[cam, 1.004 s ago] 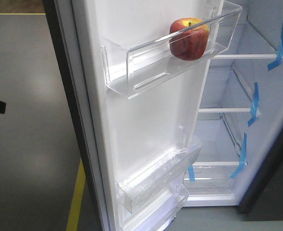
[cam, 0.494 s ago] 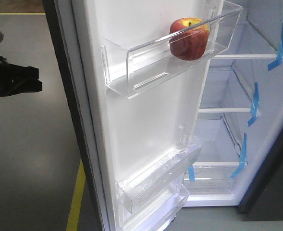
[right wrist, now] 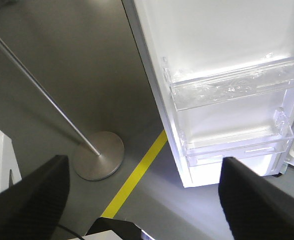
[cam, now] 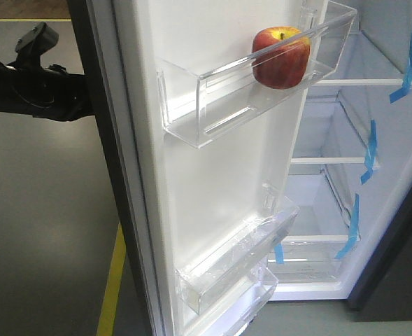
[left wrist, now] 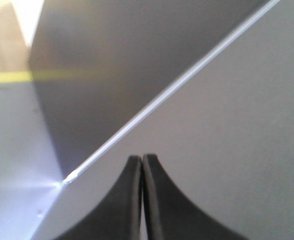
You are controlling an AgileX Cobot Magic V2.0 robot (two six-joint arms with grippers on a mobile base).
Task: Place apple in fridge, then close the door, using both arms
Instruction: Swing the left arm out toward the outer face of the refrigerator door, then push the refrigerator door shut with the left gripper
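The apple (cam: 281, 57) sits at about 1 o'clock in the front view, low in the hinge-side end of the upper clear bin (cam: 212, 105) on the door (cam: 219, 182). The bin's front wall fences it in, so it should ride along as the door swings. The placing half of the task looks done, and closing is what remains: the door stands wide, leaving the fridge (cam: 345, 161) open with its white shelves and blue tape strips (cam: 368, 151) showing at 3 o'clock. The left arm (cam: 31, 91) reaches in from 10 o'clock toward the door's dark outer side. Its wrist view shows the left tool (left wrist: 141, 159) with fingers pressed together and nothing between them, nose close to a flat grey panel. That makes a blunt pusher, well suited to shoving the door. I cannot tell whether it is touching. The right tool (right wrist: 144, 162) hangs with fingers spread wide, empty, looking down on the door's lower bins (right wrist: 236, 87) at 2 o'clock, a yellow line (right wrist: 137, 175) on the floor and a round-footed stand (right wrist: 98, 160) at 8 o'clock. It is likely waiting clear of the swing. No brand, label or writing can be read anywhere.
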